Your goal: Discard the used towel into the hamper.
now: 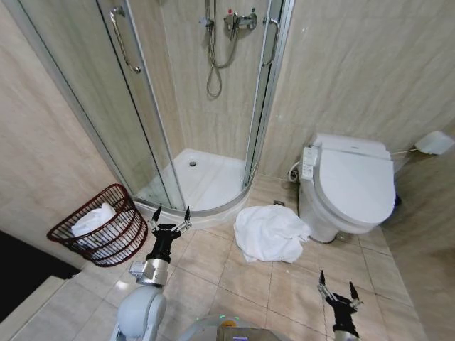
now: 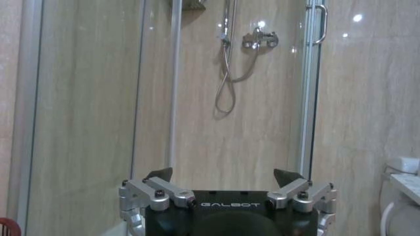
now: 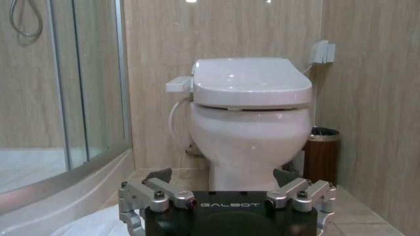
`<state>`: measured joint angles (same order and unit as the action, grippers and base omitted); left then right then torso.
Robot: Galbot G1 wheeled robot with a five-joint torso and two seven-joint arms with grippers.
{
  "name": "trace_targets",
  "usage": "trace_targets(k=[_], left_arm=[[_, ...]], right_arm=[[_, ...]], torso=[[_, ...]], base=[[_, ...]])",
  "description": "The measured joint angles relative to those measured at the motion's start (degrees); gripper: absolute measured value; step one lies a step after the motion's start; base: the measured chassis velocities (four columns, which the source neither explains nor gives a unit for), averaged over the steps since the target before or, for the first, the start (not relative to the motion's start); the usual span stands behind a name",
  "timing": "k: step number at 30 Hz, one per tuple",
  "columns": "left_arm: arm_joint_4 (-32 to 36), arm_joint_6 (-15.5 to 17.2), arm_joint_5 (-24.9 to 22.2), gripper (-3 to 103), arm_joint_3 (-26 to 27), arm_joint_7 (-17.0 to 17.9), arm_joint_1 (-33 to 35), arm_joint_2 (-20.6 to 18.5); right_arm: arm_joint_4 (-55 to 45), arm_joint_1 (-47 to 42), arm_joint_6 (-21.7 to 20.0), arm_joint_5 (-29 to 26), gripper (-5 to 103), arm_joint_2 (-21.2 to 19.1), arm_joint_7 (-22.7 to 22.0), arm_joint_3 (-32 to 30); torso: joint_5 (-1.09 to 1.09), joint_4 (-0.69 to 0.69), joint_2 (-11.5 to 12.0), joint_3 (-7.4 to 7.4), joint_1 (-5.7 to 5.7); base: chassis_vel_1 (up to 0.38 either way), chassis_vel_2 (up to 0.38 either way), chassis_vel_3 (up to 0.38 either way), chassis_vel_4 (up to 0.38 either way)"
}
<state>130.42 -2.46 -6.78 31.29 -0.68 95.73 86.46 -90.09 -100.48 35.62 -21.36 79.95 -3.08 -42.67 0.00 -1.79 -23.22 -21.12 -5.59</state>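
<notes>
Hamper (image 1: pixel 99 226): dark red-brown wire basket, tilted on the tiled floor against the wall, just to the left of the left gripper's fingers. White cloth (image 1: pixel 94 219) lies inside; its lower part is hidden behind the ribs. In the left wrist view a red sliver of the rim (image 2: pixel 7 227) shows, cut off at the frame edge.

Left gripper (image 1: pixel 171 215): held above the floor in front of the shower enclosure (image 1: pixel 206 106), fingers apart and empty. In the left wrist view (image 2: pixel 225 174) the two fingertips point at the glass door; the shower hose (image 2: pixel 227 73) hangs beyond them.

Towel (image 1: pixel 270 233): white, crumpled on the floor, to the right of the left fingers and ahead and to the left of the right fingers, touching the toilet base. In the right wrist view a white corner (image 3: pixel 92 223) is visible, mostly hidden behind the gripper body.

Toilet (image 1: pixel 352 186): white, lid shut, straight beyond the right fingers.

Right gripper (image 1: pixel 335 288): low, near the robot's base, fingers apart and empty; wrist cut off by the frame. Also seen at (image 3: pixel 225 174).

Small brown bin (image 3: pixel 321 153): beside the toilet, partly hidden.
</notes>
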Motion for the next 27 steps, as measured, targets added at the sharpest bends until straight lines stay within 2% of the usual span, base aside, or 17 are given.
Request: trace_targets(k=[10,13,21,27], left_arm=[[0.0,0.0,0.0,100,0.0,0.0,0.0,0.0],[0.0,0.0,0.0,100,0.0,0.0,0.0,0.0],[0.0,0.0,0.0,100,0.0,0.0,0.0,0.0],[0.0,0.0,0.0,100,0.0,0.0,0.0,0.0]], right_arm=[[3.2,4.1,-0.9,-2.7,100,-4.7,1.9,-0.2],[5.5,7.2,-1.7,-5.7,100,-7.9,4.9,0.4],[12.6,14.4,-1.9,-8.2,100,-13.4,11.8,2.6],[17.2,19.4,-1.9,-8.3,100,-15.4,13.7,4.8]], torso=[[0.01,0.01,2.1,1.39,0.74],[0.01,-0.01,3.1,2.00,1.05],[0.02,0.00,4.9,3.24,1.61],[0.01,0.00,6.0,4.10,1.91]], base=[[0.000,0.000,0.000,0.000],[0.000,0.000,0.000,0.000],[0.000,0.000,0.000,0.000],[0.000,0.000,0.000,0.000]])
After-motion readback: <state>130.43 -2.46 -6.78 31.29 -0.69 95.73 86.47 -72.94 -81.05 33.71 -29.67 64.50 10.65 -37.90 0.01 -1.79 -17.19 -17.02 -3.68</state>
